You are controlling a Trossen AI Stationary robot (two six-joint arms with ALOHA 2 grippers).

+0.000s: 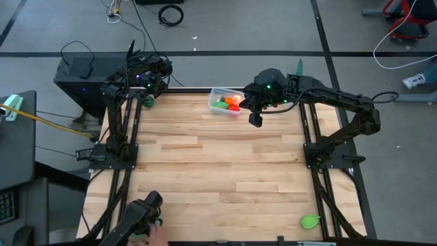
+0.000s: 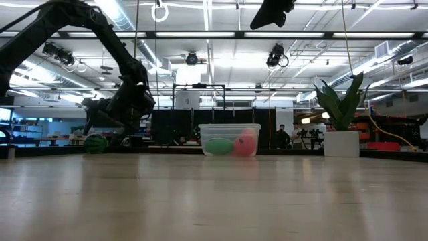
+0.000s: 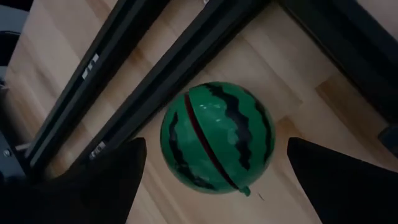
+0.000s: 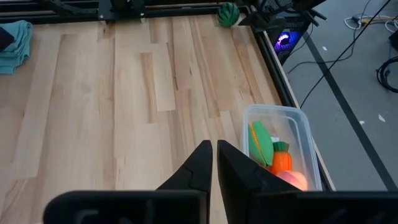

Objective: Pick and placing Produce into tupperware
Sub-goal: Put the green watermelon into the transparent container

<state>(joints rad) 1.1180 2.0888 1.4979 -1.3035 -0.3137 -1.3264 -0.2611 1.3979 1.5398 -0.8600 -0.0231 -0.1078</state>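
Note:
A green striped toy watermelon lies on the table at its far left corner. My left gripper hovers over it, open, with one dark finger on either side and a gap to each. The clear tupperware stands at the far edge. It holds a green piece, an orange carrot and a peach-red piece. My right gripper is shut and empty, raised above the table just right of the tupperware. Another green produce piece lies near the near right corner.
A teal cloth lies at the near left corner beside a dark device. The spiky plant in its white pot stands beyond the far edge on the right. Black frame rails run right beside the watermelon. The table's middle is bare wood.

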